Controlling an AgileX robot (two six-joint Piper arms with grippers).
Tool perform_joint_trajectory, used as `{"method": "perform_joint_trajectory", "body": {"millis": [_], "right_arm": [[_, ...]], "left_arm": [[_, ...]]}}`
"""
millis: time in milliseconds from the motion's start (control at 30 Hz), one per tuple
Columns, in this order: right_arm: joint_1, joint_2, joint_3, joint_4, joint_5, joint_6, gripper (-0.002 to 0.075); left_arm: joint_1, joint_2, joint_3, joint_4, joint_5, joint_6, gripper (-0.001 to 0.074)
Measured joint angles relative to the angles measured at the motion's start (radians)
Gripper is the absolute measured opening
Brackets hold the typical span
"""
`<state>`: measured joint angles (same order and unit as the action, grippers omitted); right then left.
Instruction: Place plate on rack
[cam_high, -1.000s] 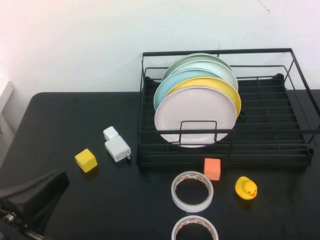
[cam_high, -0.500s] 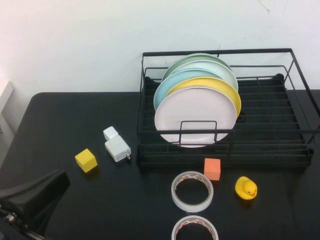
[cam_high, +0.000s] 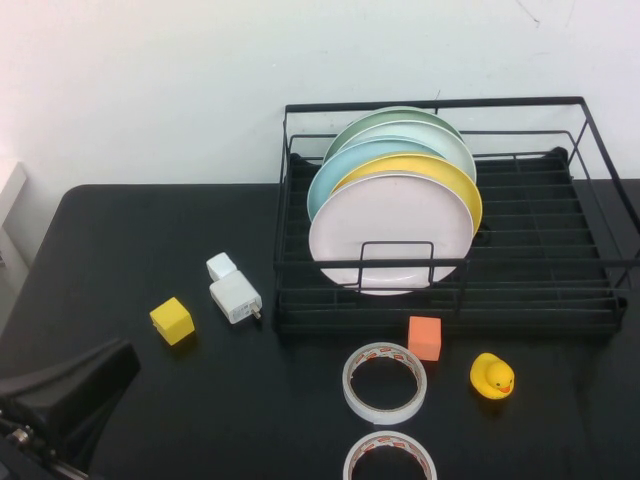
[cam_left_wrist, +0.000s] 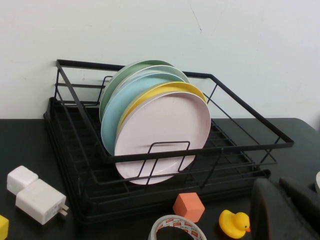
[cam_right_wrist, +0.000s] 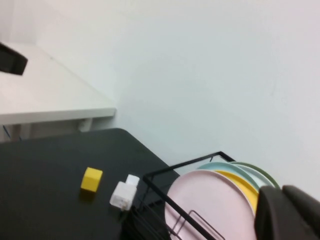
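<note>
1. Plates stand on edge in the rack (cam_high: 448, 210). The pink plate (cam_high: 391, 232) is at the very front, right behind the small wire loop (cam_high: 397, 262).
2. The plate leans back on the yellow plate (cam_high: 440, 172). Then come the light blue plate (cam_high: 340, 165) and two more pale ones. They lean on each other, so none of them falls flat, and the loop looks like it stops the pink one from sliding forward.
3. My guess is the job is done, because the pink plate already sits in the rack and nothing is holding it.
4. The left pincer (cam_high: 62, 395) is up above the near left corner of the counter (cam_high: 130, 230), far from the rack. It holds nothing that I can see. It is closed.
5. The right pincer (cam_right_wrist: 295, 215) does not show from above. In its own camera only a dark bit of it peeks in at the edge, up above the counter and pointing nearly level, past the plates. It is closed.
6. Little things lie to the left and in front of the rack: a white charger (cam_high: 234, 296), a yellow block (cam_high: 172, 320), an orange block (cam_high: 425, 338), a rubber duck (cam_high: 492, 376) and two tape rolls (cam_high: 385, 382). None of them touches the rack.
</note>
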<state>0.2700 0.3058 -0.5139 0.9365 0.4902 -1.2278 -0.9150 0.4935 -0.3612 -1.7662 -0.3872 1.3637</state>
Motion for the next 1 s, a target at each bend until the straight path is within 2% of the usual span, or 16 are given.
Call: {"method": "perform_joint_trajectory", "body": {"millis": [200, 367, 433, 533, 700, 900, 1000], "right_arm": [[0.000, 0.000, 0.001, -0.020, -0.008, 0.000, -0.0002], [0.000, -0.002, 0.060, -0.038, -0.094, 0.016, -0.0002], [-0.004, -0.020, 0.109, -0.118, -0.156, 0.073, -0.0002], [-0.040, -0.055, 0.173, -0.328, -0.204, 0.308, -0.0002], [-0.181, -0.139, 0.263, -0.627, -0.181, 0.689, -0.0002], [-0.409, -0.237, 0.351, -0.887, -0.147, 0.844, -0.0002], [-0.461, -0.271, 0.392, -0.973, -0.138, 0.942, -0.0002]], "left_arm": [[0.000, 0.000, 0.000, 0.000, 0.002, 0.000, -0.0001], [0.000, 0.000, 0.000, 0.000, 0.002, -0.005, -0.0001], [0.000, 0.000, 0.000, 0.000, 0.002, -0.005, -0.0001], [0.000, 0.000, 0.000, 0.000, 0.002, -0.005, -0.0001], [0.000, 0.000, 0.000, 0.000, 0.002, -0.005, -0.0001], [0.000, 0.000, 0.000, 0.000, 0.002, -0.005, -0.0002], [0.000, 0.000, 0.000, 0.000, 0.002, -0.005, -0.0002]]}}
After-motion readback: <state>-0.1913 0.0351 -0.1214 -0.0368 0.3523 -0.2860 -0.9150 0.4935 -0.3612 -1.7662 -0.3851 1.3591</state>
